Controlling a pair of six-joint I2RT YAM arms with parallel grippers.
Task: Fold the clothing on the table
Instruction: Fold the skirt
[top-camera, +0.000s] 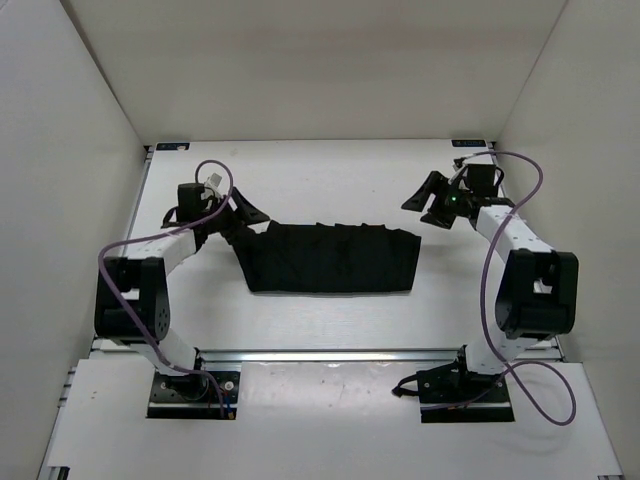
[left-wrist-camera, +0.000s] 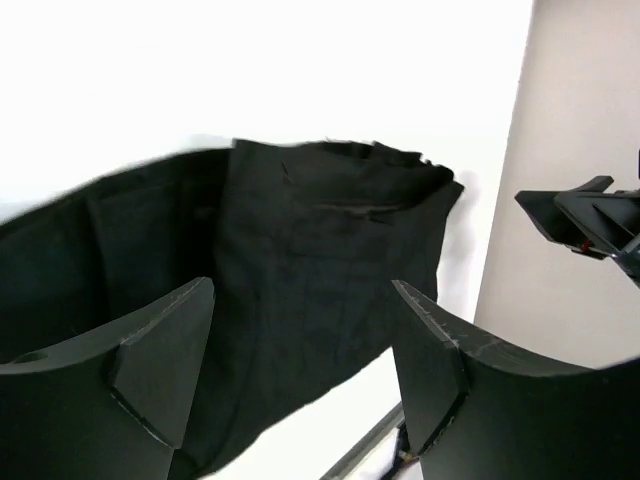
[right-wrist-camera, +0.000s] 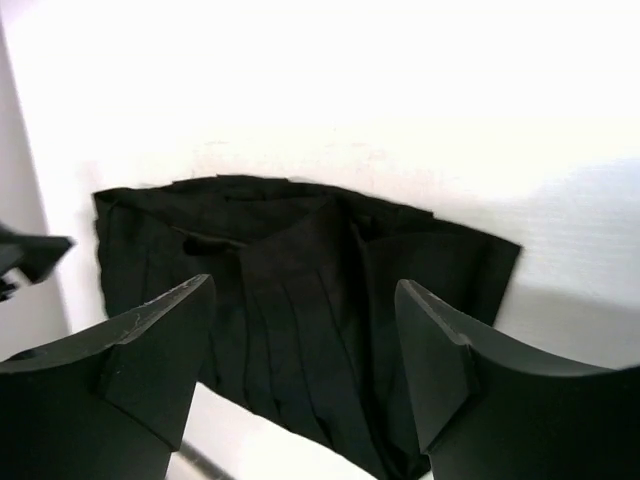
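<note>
White walls (top-camera: 60, 150) enclose table (top-camera: 330, 330); black clothing (top-camera: 330, 258) lies as a wide band at its middle. Left gripper (top-camera: 243, 222) at the clothing's left end, right gripper (top-camera: 425, 203) just beyond its right end; both released, jaws apart, holding nothing

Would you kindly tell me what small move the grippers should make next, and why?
Probably lower the left gripper and right gripper onto the clothing's ends and close them: both stand open holding nothing, and the clothing lies as a flat folded band on the table.
</note>
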